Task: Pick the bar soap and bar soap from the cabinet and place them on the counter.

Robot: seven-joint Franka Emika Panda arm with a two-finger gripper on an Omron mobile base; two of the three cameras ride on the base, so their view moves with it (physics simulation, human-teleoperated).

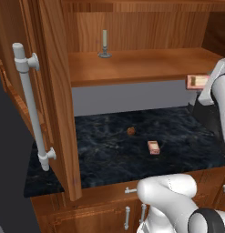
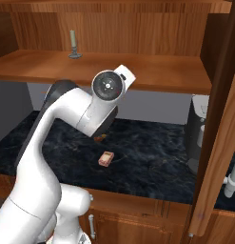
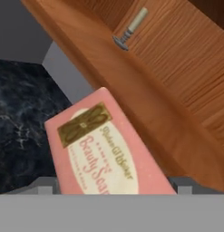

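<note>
Claw grips second bar soap [image 3: 102,152] across its width, just off the cabinet [image 1: 145,66] shelf edge; first soap lies below on counter [image 2: 152,157]. Swing clear, lower flat, then release.

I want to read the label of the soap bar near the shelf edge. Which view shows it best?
The hand view: the bar soap is close up, its printed face legible, just off the cabinet shelf. The left base view shows it small beside the arm; in the right base view I cannot make it out.
</note>
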